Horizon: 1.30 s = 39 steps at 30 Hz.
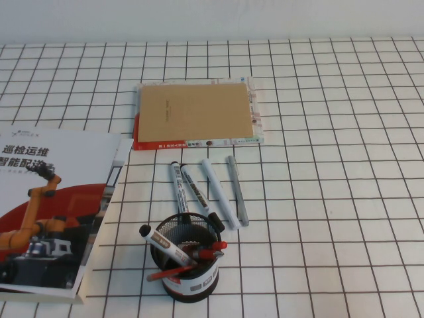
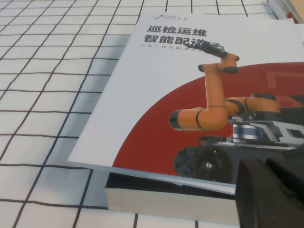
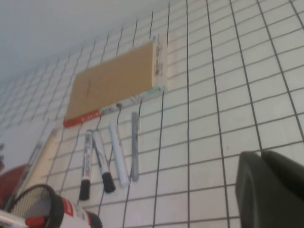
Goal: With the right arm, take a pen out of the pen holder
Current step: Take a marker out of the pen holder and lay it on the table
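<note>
A black mesh pen holder (image 1: 185, 258) stands near the table's front edge, also visible in the right wrist view (image 3: 40, 209). It holds a white marker (image 1: 162, 242) leaning left and red pens (image 1: 209, 248). Several pens lie side by side just behind it: two black-capped markers (image 1: 179, 185), a white pen (image 1: 218, 192) and a grey pen (image 1: 238, 190). My right gripper (image 3: 264, 156) is shut and empty, hovering to the right of the holder and apart from it. My left gripper (image 2: 265, 164) is shut over the book's near corner. Neither arm shows in the high view.
A thick book with a robot-arm cover (image 1: 46, 199) lies at the front left, its edge close to the holder. A brown notebook (image 1: 195, 116) lies flat behind the loose pens. The white gridded tabletop (image 1: 331, 199) stretches out to the right.
</note>
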Motion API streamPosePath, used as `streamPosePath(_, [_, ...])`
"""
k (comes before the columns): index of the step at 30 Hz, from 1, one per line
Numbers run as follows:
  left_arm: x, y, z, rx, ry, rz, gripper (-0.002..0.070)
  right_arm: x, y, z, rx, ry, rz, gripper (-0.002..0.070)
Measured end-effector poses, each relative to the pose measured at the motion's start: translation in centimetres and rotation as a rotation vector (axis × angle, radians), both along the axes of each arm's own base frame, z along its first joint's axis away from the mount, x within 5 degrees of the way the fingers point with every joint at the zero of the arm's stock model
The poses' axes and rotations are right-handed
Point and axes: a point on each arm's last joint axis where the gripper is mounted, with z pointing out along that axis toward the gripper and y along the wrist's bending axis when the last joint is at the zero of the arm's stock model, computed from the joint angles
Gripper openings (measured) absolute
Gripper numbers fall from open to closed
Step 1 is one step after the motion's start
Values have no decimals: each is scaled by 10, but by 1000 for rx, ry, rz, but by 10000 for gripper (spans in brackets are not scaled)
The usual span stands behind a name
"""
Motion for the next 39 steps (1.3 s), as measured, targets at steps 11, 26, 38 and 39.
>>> streamPosePath(11, [0, 0, 0, 0, 0, 0, -3, 64, 8, 29, -187, 209, 195, -18])
streamPosePath(26, [0, 0, 0, 0, 0, 0, -3, 118, 84, 43, -330, 184, 522, -18])
streamPosePath(38, [0, 0, 0, 0, 0, 0, -3, 77, 156, 32, -418, -254, 643, -18])
streamPosePath(39, [0, 0, 0, 0, 0, 0, -3, 74, 157, 29, -427, -283, 638, -18])
